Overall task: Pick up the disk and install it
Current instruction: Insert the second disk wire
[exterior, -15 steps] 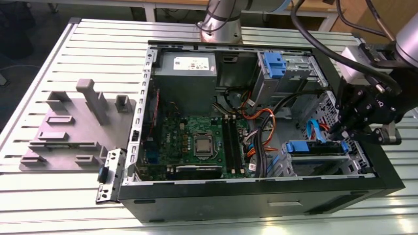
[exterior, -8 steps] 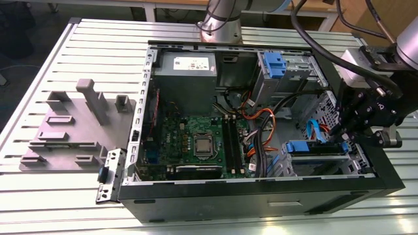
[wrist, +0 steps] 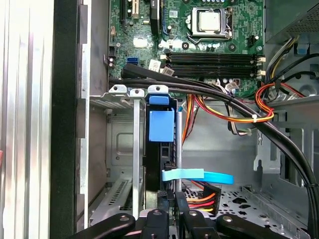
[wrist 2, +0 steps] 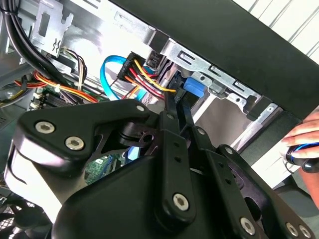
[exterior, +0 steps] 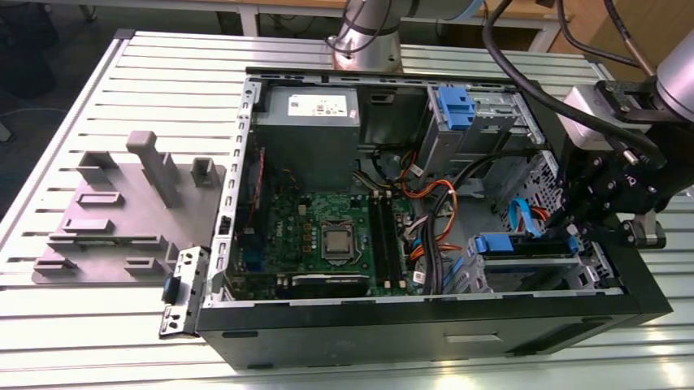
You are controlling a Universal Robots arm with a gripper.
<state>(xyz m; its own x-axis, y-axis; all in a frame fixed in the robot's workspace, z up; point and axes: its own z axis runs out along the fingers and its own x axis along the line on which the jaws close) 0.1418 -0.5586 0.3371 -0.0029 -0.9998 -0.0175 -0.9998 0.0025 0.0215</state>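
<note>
Already the disk [wrist: 160, 149] stands on edge in the drive cage [wrist: 119, 149] of the computer case [exterior: 434, 337]; the jaws look closed near its edge. Stiff, weighty, shock-sensitive: grip its blue carrier sides.

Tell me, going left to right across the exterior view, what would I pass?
Grey moulded fixture → small bracket leaning at the case's corner → green motherboard in the open computer case → the disk in its bay → the gripper, black, above it.
</note>
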